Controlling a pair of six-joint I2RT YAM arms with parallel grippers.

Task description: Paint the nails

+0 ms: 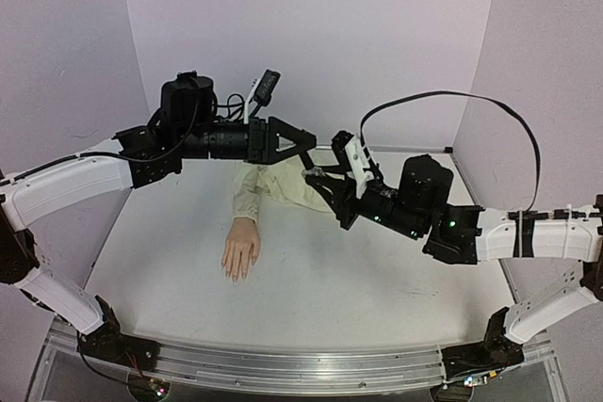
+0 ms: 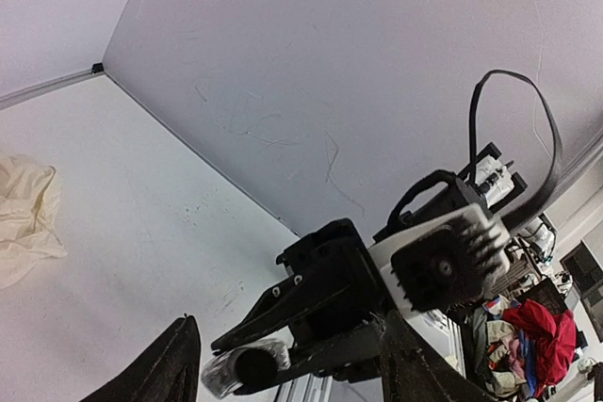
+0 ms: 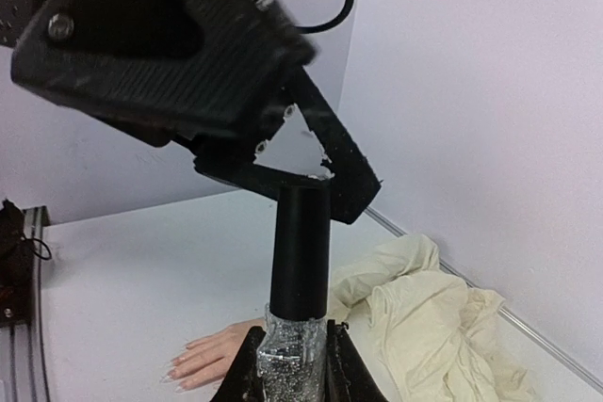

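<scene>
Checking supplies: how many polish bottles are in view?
1 bottle: upright in the right gripper, its black cap inside the open left gripper. Others may be hidden.

No text, label, brand or number can be read anywhere — not on any surface.

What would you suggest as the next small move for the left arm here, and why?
Probably close the left gripper on the black cap. The right gripper holds the glittery bottle upright by its glass body. The cap is on, and the left jaws stand open with the cap between them, so a firm grip seems needed before any unscrewing.
</scene>
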